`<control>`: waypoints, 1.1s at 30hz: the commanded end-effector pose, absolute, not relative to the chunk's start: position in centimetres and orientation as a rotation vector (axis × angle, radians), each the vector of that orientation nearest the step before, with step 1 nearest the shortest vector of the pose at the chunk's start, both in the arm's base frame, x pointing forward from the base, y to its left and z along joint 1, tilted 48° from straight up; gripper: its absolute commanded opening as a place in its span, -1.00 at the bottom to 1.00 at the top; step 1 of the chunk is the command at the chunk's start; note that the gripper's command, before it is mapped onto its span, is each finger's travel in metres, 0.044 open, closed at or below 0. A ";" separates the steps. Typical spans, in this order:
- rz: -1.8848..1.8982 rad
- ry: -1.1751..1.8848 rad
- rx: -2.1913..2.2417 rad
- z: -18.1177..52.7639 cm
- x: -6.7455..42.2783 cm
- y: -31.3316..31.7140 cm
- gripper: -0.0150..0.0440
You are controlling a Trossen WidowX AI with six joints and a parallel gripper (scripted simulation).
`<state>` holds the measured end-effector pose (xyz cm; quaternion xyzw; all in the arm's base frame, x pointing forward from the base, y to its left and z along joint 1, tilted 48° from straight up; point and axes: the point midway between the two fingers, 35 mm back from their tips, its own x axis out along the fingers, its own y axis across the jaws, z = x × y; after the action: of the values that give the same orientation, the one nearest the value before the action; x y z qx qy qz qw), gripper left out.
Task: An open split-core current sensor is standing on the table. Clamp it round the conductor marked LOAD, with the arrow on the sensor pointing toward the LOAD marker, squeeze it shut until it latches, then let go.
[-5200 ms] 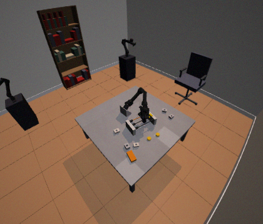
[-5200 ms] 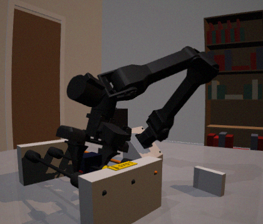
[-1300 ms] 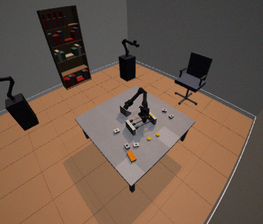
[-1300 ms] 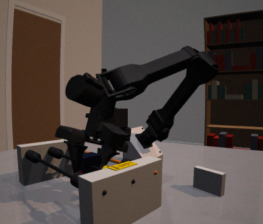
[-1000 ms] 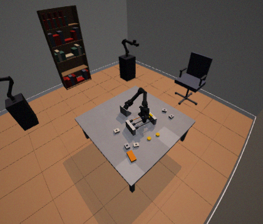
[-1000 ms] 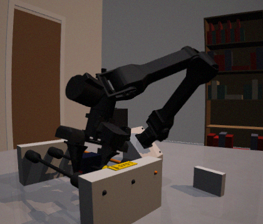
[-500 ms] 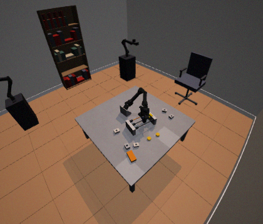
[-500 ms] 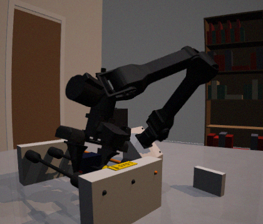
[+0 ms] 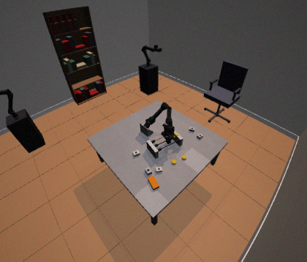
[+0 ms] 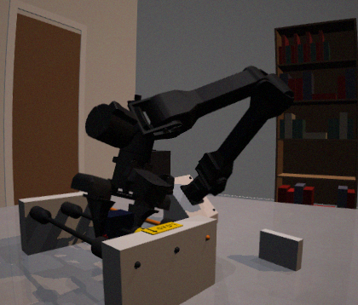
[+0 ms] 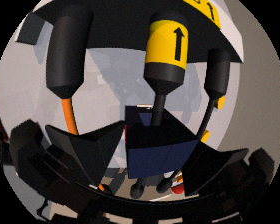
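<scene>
The dark blue current sensor [image 11: 161,161] [image 10: 119,221] sits around the middle conductor [image 11: 159,106], which has a yellow sleeve [image 11: 167,46] with a black arrow. A yellow LOAD plate [image 10: 164,228] lies on top of the near end block [image 10: 159,266]. My gripper [image 11: 149,127] [image 10: 118,226] [image 9: 169,140] points down among the conductors and is shut on the sensor, one finger on each side. The conductor runs into the sensor's dark top. The sensor's arrow and its latch cannot be made out.
An orange conductor [image 11: 69,116] runs on one side and a dark conductor [image 11: 206,120] on the other, both close to the fingers. The far end block [image 10: 29,230] closes the rack. Small white blocks, yellow discs [image 9: 174,162] and an orange box [image 9: 153,182] lie on the table.
</scene>
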<state>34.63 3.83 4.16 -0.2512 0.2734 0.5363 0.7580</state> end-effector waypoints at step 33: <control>1.182 0.610 -0.536 4.1 34.4 3.7 -0.49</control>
<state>34.46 3.74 4.15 -0.2467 0.2787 0.5423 0.7532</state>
